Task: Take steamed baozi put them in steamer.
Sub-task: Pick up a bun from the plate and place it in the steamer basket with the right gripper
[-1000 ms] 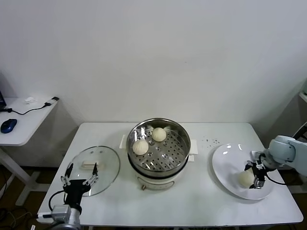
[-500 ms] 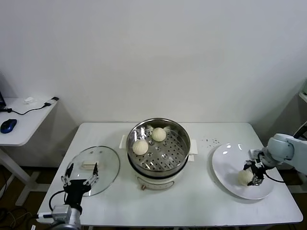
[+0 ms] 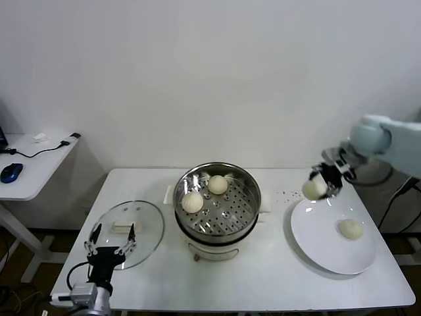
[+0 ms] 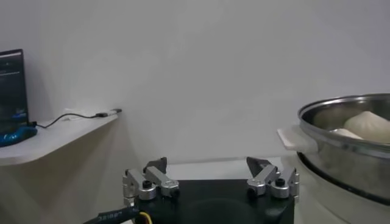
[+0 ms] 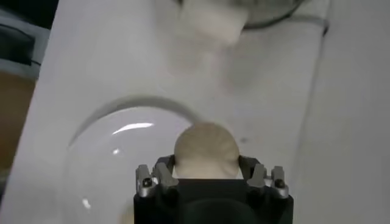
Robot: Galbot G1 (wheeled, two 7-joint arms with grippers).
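Observation:
My right gripper (image 3: 319,187) is shut on a cream-white baozi (image 3: 314,189) and holds it in the air above the far left rim of the white plate (image 3: 316,247). In the right wrist view that baozi (image 5: 206,150) fills the space between the jaws of the gripper (image 5: 206,167). Another baozi (image 3: 350,228) lies on the plate. Two baozi (image 3: 193,201) (image 3: 218,184) rest in the steel steamer (image 3: 247,181) at the table's middle. My left gripper (image 3: 110,241) waits open near the front left corner, also shown as the gripper (image 4: 208,168) in its own wrist view.
A round glass lid (image 3: 148,220) lies flat to the left of the steamer, under my left gripper. The steamer's wall (image 4: 341,152) stands close by in the left wrist view. A side desk (image 3: 33,174) with a blue mouse (image 3: 11,172) stands beyond the table's left edge.
My right gripper closed on a baozi on the plate, then lifted it up and toward the steamer. A second baozi on the plate came into view. The left arm stayed still.

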